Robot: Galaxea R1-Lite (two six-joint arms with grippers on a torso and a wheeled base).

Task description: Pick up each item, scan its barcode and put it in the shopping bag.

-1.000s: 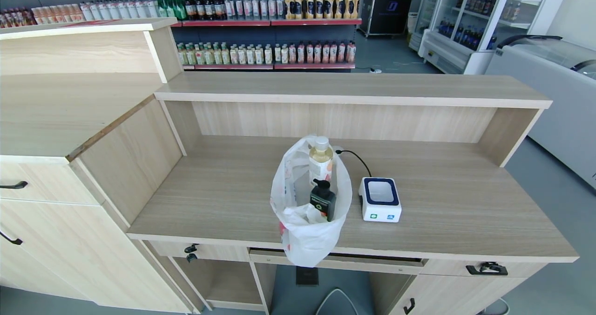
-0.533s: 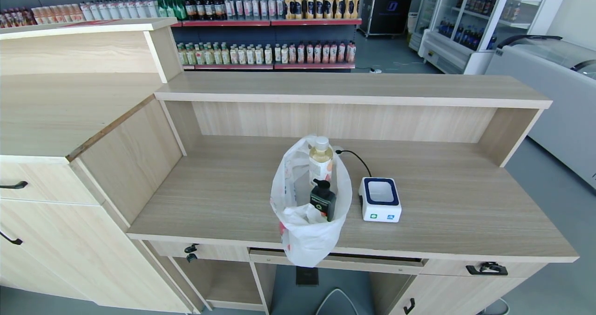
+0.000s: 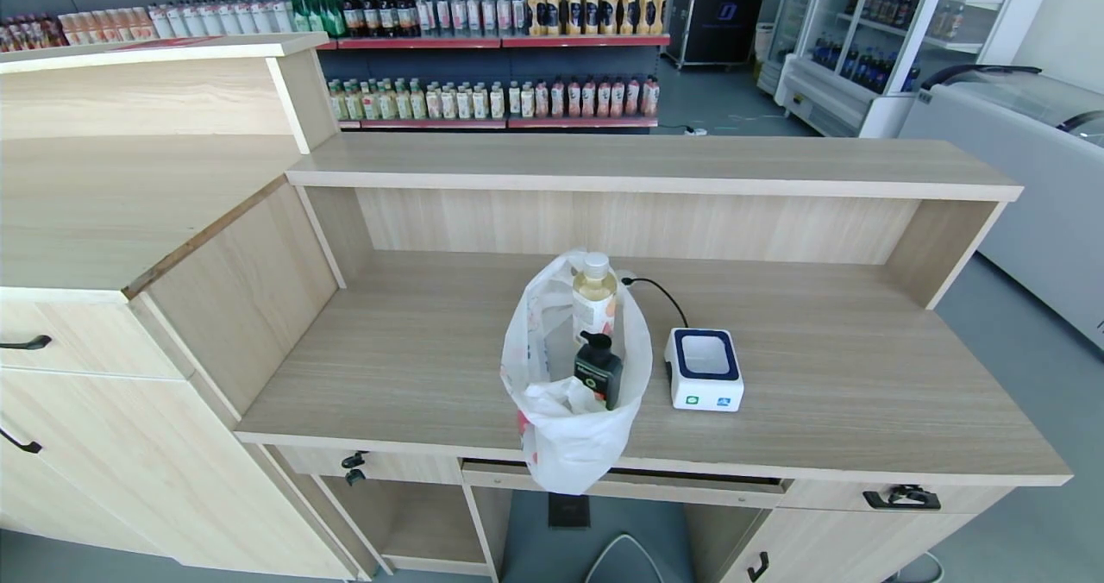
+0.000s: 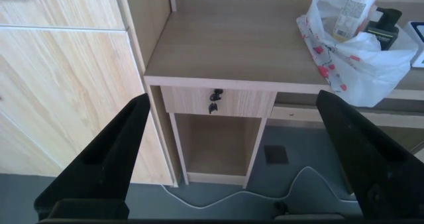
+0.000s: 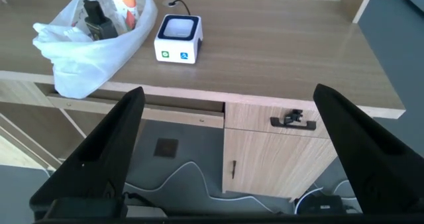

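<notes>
Wooden shop worktop (image 3: 414, 350), white plastic shopping bag (image 3: 569, 449) at its front edge.
Clear yellow-drink bottle (image 3: 594, 294) and black pump bottle (image 3: 598, 374) stand inside, white scanner box (image 3: 704, 367) just beside; my left fingers (image 4: 106, 158) and right fingers (image 5: 99, 158) gape empty.

Light wooden counter (image 3: 819, 376) carries white shopping bag (image 3: 561, 441) overhanging front edge; white scanner (image 3: 704, 369) just beside it.

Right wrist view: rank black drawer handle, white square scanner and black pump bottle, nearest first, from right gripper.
1. Black drawer handle, front of wooden desk.
2. White square scanner, atop the desk.
3. Black pump bottle, inside white plastic bag.
</notes>
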